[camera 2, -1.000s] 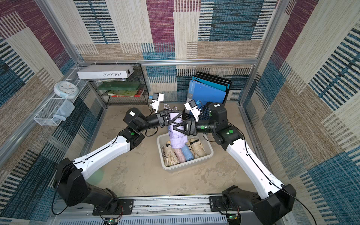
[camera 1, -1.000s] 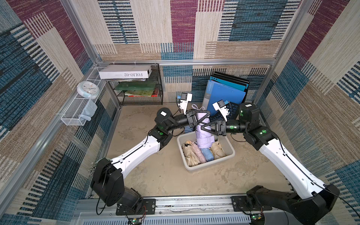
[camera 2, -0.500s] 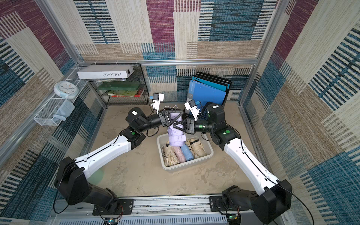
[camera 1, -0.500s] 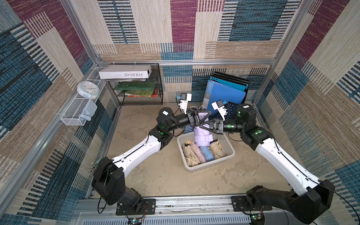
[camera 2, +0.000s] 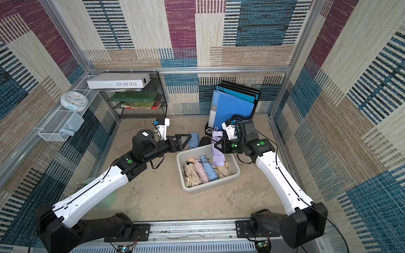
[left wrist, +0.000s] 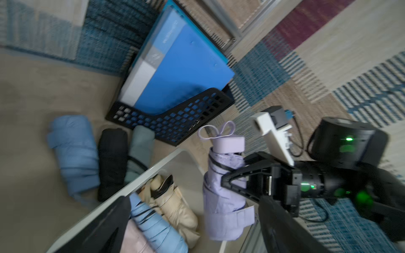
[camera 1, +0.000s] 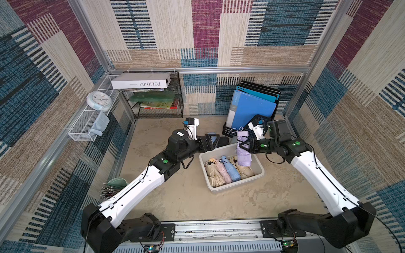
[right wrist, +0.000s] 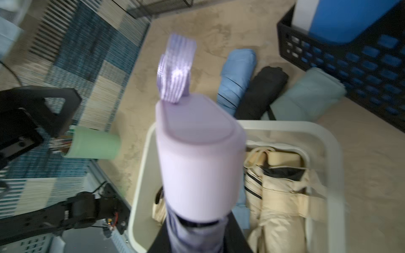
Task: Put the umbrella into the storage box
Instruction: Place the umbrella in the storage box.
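Currently, the lilac folded compact umbrella [camera 1: 243,154] is held upright over the far right corner of the off-white rectangular plastic storage box [camera 1: 237,183], with its hard handle cap [left wrist: 228,144] and wrist loop [left wrist: 219,131] uppermost. Its lower end hangs in the air above the beige, pink and pale blue folded umbrellas [camera 1: 228,173] laid in the box.

The right gripper [camera 1: 242,146] is clamped across the canopy at about mid-length. The left gripper [camera 1: 213,142] is spread wide and empty, just beyond the box's far left corner.

The umbrella is judged light, with soft, slick fabric bunched round a stiff folded shaft. The cloth is therefore expected to give and slide a little under the pads. A hold at mid-length, where the stiff core is backed by the most fabric, is judged surest. The smooth cap is judged a poorer place. The loose loop could be caught on the box during lowering.
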